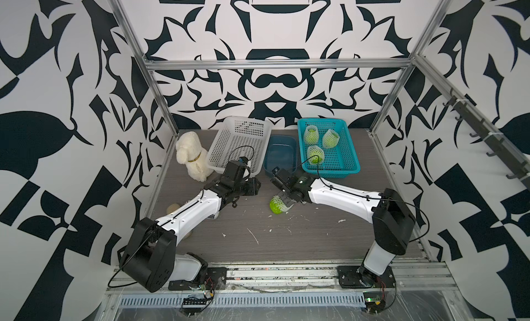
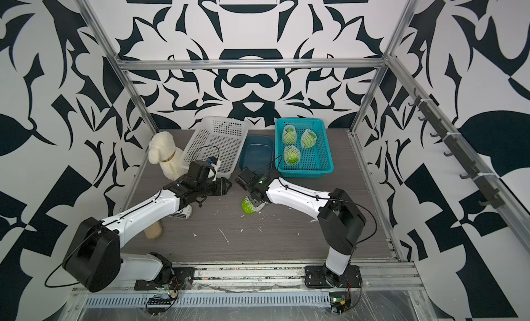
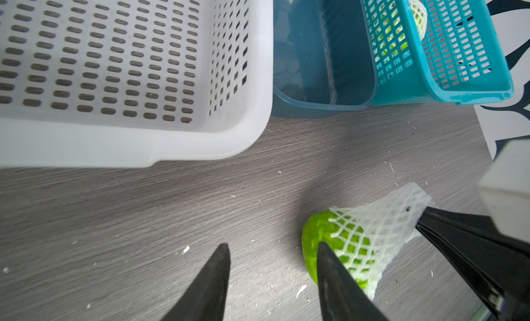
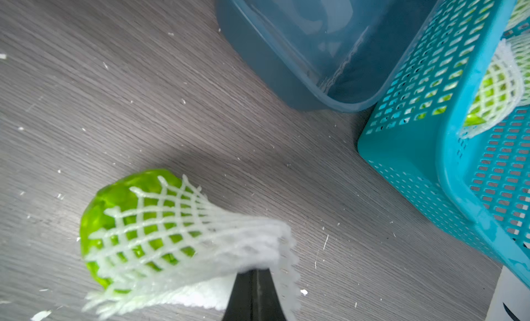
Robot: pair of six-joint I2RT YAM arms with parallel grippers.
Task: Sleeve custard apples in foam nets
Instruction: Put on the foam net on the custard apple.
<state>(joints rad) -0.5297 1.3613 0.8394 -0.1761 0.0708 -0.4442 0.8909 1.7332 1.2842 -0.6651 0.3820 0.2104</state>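
The right claw (image 4: 254,273) is pinched shut on the loose end of a foam net (image 4: 229,236). The net's other end covers about half of a custard apple (image 4: 114,196) at the middle of the tabletop (image 4: 143,90). The left claw (image 3: 274,247) is spread and empty, just beside the fruit. Three netted apples (image 1: 315,154) lie in the teal basket (image 1: 344,167) by the far edge, toward the right corner.

We see white walls (image 1: 272,32) all around with big black swirly shapes on them. Shiny metal bars (image 1: 275,64) make a frame in front of them. The worktop (image 1: 286,242) is grey and looks like wood, with little white bits (image 1: 253,235) on it. Dark hooks (image 1: 487,134) hang along one wall.
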